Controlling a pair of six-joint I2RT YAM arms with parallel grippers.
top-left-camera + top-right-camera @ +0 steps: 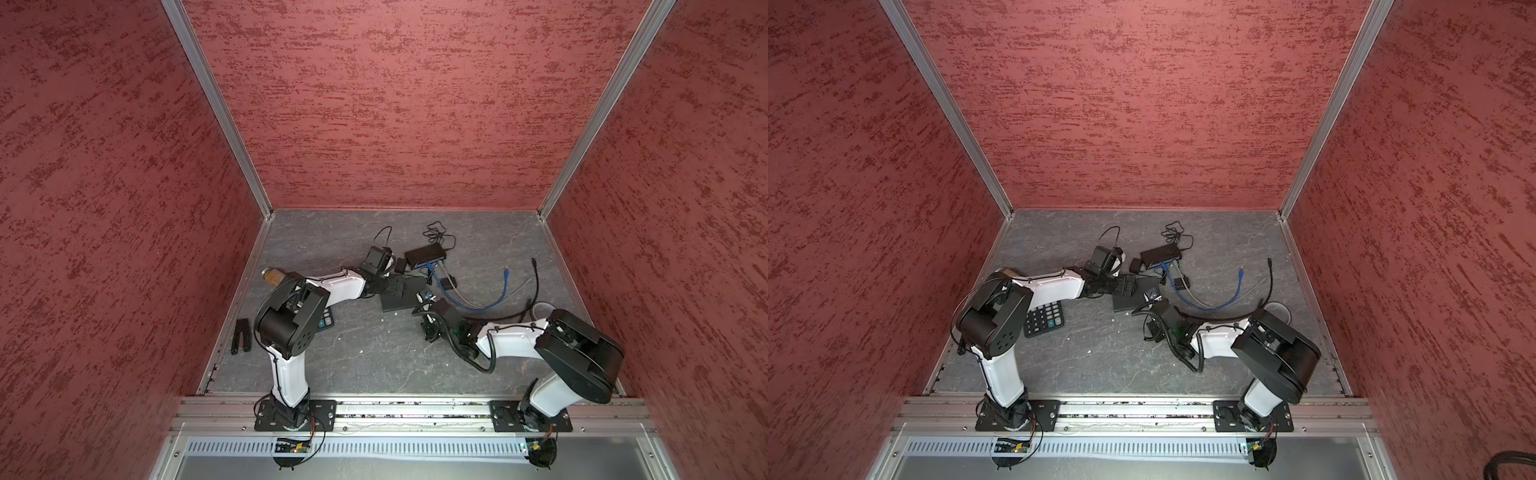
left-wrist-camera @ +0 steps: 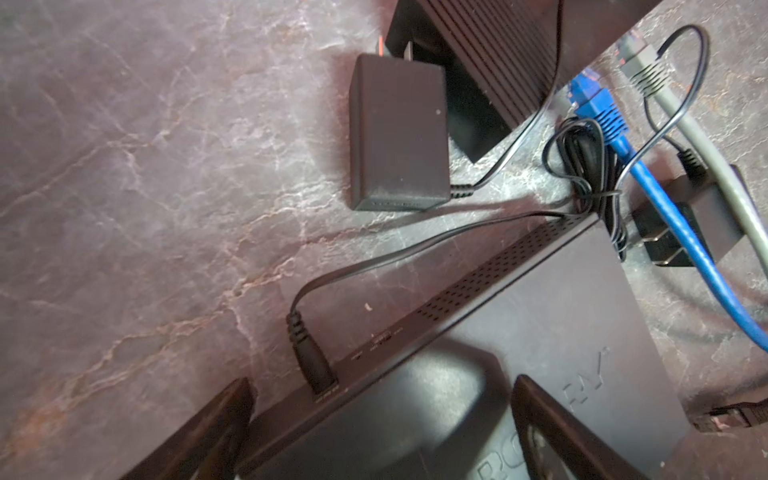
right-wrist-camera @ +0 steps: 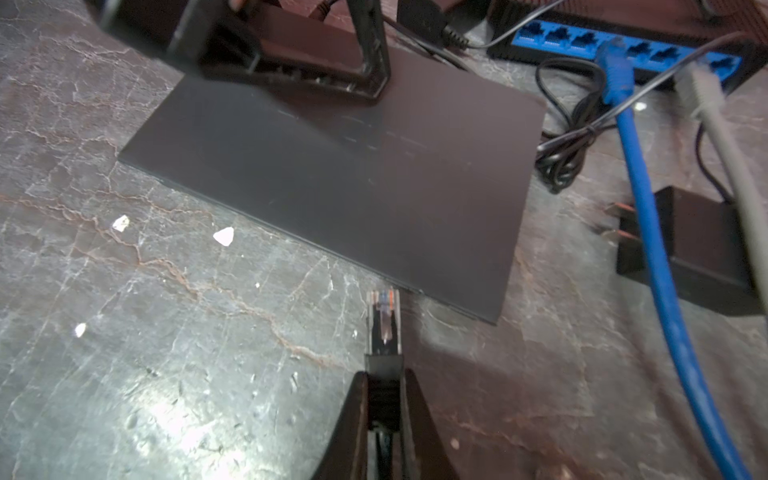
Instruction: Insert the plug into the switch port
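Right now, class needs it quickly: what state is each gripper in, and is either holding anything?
Left gripper: open, spread over the black switch, gripping nothing.
Right gripper: shut on the clear network plug.

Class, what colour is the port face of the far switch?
Blue. The port face shows best in the right wrist view.

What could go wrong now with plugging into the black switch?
The clear plastic plug in the shut right pincer is at the edge of the flat black switch box; misaligned, it could jam against the housing. The left pincer is open, not clamping the box, so a push may slide it.
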